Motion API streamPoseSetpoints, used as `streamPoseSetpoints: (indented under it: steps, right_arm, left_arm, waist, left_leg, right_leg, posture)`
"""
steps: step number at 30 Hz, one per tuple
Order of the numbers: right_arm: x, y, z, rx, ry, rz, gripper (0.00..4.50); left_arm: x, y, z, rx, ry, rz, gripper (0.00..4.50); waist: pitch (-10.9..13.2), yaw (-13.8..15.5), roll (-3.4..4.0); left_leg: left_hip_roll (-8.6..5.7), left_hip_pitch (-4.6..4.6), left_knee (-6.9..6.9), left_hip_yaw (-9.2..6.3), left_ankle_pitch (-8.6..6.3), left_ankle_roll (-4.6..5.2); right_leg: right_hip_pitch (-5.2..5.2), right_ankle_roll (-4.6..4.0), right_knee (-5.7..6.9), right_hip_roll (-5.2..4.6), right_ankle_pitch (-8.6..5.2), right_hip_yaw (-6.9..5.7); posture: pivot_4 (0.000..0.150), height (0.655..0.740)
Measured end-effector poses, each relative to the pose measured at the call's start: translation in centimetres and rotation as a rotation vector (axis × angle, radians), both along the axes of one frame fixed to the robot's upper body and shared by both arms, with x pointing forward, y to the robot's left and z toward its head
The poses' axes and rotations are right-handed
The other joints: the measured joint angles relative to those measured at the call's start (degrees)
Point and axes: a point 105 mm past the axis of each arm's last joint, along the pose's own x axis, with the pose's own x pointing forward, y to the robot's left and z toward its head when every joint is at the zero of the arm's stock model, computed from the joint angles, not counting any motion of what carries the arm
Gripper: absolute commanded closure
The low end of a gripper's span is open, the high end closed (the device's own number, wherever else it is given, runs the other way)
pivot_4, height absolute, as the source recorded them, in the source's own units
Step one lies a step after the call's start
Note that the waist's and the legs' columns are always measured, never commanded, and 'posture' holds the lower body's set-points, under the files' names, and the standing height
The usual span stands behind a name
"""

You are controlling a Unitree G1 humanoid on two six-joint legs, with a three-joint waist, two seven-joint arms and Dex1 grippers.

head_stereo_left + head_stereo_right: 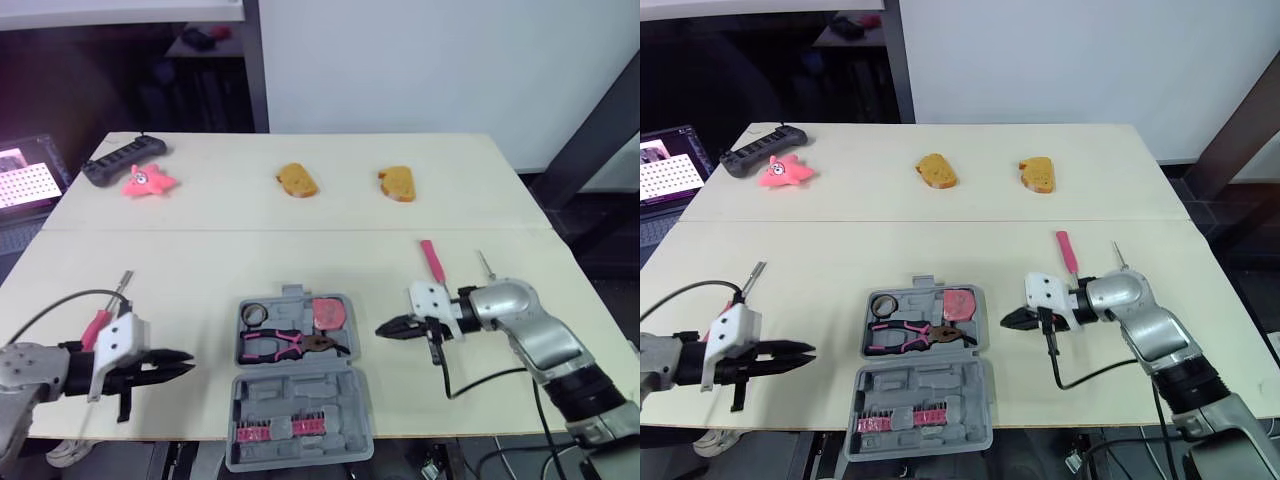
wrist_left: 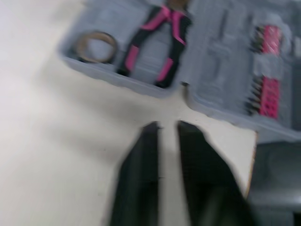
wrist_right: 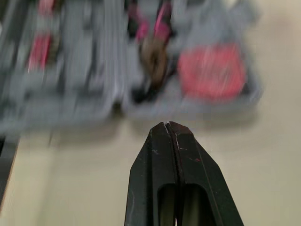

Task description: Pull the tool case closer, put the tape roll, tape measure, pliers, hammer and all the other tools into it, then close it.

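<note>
Your grey plastic tool case (image 1: 300, 395) lies open at 6 o'clock on the pale wooden surface (image 1: 300, 240). Its near half reaches past the surface's edge and carries two rows of pink bits (image 1: 275, 428). In the far half, the brown tape roll (image 1: 253, 313) sits in the 10 o'clock corner and the round red tape measure (image 1: 329, 311) in the 2 o'clock corner. The pink-handled pliers (image 1: 290, 345) lie crosswise just on the near side of both.

Your left gripper (image 1: 190, 362) hangs at 9 o'clock from the case, near it but apart, pointing toward it. Its fingers (image 2: 141, 174) stand slightly apart with nothing between them. Your right gripper (image 1: 382, 329) is at 3 o'clock from the case, just beside the tape measure's corner. Its fingers (image 3: 160, 160) are pressed together and hold nothing.

Outside the case, a slim pink-handled tool (image 1: 433, 262) lies at 1 o'clock from it, just beyond your right gripper. Beside that, a thin metal shaft (image 1: 484, 264) pokes out from behind the right arm, which hides its handle. A red-handled tool (image 1: 97, 325) lies at 9 o'clock, partly hidden behind your left gripper.

Far back at 10 o'clock, a black power strip (image 1: 122, 158) and a pink star-shaped toy (image 1: 148, 182) lie just beside each other. Two orange bread-shaped pieces (image 1: 297, 180) lie at 12 and 1 o'clock.
</note>
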Motion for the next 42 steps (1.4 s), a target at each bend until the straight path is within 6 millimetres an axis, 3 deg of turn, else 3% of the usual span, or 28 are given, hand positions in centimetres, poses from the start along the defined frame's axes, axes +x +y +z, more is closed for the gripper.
streamPoseSetpoints:
  steps: [6, 15, 25, 42]
  right_arm:
    - [-0.1, 0.6, -1.7, -0.058, -0.079, 0.034, 4.5]
    - [-0.5, 1.5, -4.3, -0.092, -0.114, 0.033, 4.5]
    - [-0.6, 2.1, -4.4, -0.079, -0.111, 0.033, 4.5]
    - [-1.9, 3.8, -4.3, -0.054, -0.065, 0.071, 4.5]
  left_arm:
    - [0.5, -0.8, -1.3, -0.003, -0.003, -0.03, 4.4]
    - [1.0, -3.7, -3.2, -0.062, 0.011, -0.031, 4.4]
    - [1.6, -5.2, -5.1, -0.088, 0.024, 0.004, 4.4]
    - [2.2, -5.5, -6.1, -0.087, 0.016, 0.018, 4.4]
  waist:
    - [0.01, 0.52, 0.0]
    - [0.01, 0.58, 0.0]
    - [-0.02, 0.56, -0.02]
    - [-0.03, 0.72, 0.0]
  left_leg:
    - [-0.01, -0.01, 0.06, 0.01, 0.0, 0.0]
    - [-0.01, -0.01, 0.08, 0.0, 0.01, 0.0]
    - [-0.01, 0.05, 0.09, -0.02, 0.01, 0.0]
    - [-0.01, 0.05, 0.12, -0.03, 0.01, -0.01]
  right_leg:
    - [0.03, 0.01, 0.02, -0.01, 0.01, 0.0]
    - [0.07, 0.02, 0.03, -0.01, 0.01, 0.0]
    - [0.14, 0.03, 0.05, 0.0, 0.02, -0.01]
    - [0.16, 0.05, 0.08, 0.0, 0.02, -0.01]
  posture:
    - [0.15, 0.7129]
    - [0.15, 0.7129]
    - [0.15, 0.7129]
    - [0.15, 0.7129]
